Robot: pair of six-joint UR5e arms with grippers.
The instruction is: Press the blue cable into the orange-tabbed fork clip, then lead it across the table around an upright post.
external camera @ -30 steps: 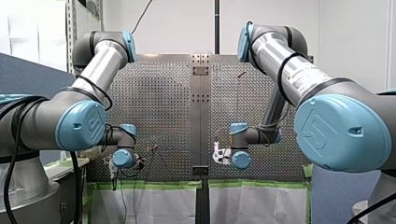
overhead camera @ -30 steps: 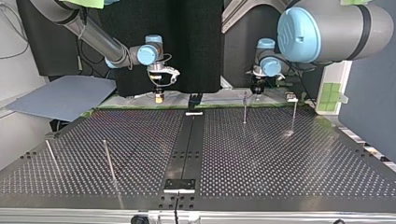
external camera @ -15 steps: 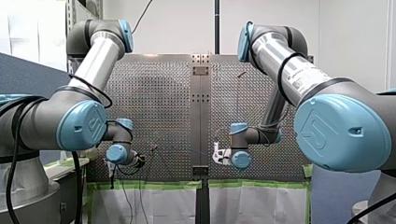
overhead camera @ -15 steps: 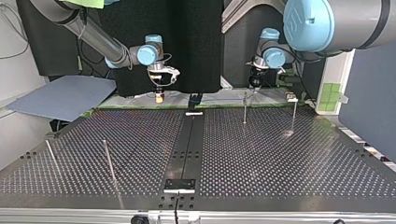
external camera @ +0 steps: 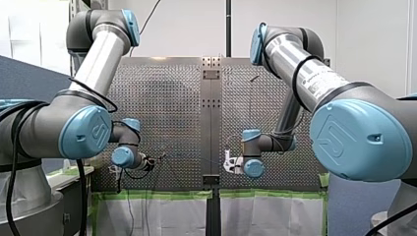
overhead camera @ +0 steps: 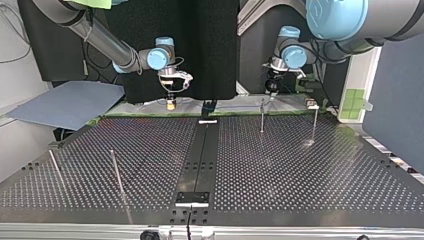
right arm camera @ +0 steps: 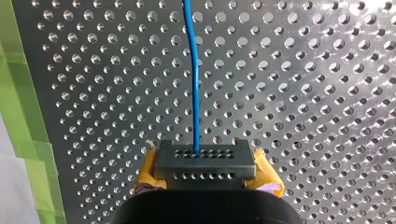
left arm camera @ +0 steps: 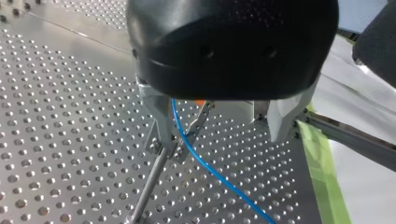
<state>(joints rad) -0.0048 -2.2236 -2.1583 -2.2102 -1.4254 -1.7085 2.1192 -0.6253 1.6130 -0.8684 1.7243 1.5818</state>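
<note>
The blue cable [left arm camera: 210, 170] runs between the two widely spread metal fingers of my left gripper [left arm camera: 222, 137], which is open and touches nothing. Right by one finger stands the fork clip [left arm camera: 189, 135] with its orange tab [left arm camera: 200, 101]; the cable passes at its prongs. An upright post [left arm camera: 149, 184] stands just beside the clip. My right gripper [right arm camera: 205, 170], with yellow pads, is shut on the blue cable [right arm camera: 196, 93], which leads straight ahead of it. In the top view my right gripper [overhead camera: 171, 104] hangs at the far edge left of centre, my left gripper [overhead camera: 270, 92] above a post [overhead camera: 261, 116].
A second post [overhead camera: 314, 122] stands at the top view's right, and two leaning posts [overhead camera: 116, 172] at its near left. A dark rail [overhead camera: 200, 150] splits the perforated table. Green tape [right arm camera: 32, 140] lines the far edge; a grey board [overhead camera: 65, 102] lies beyond.
My left arm's wrist has lifted and turned, bringing its gripper closer to the clip and post. My right arm has not moved.
</note>
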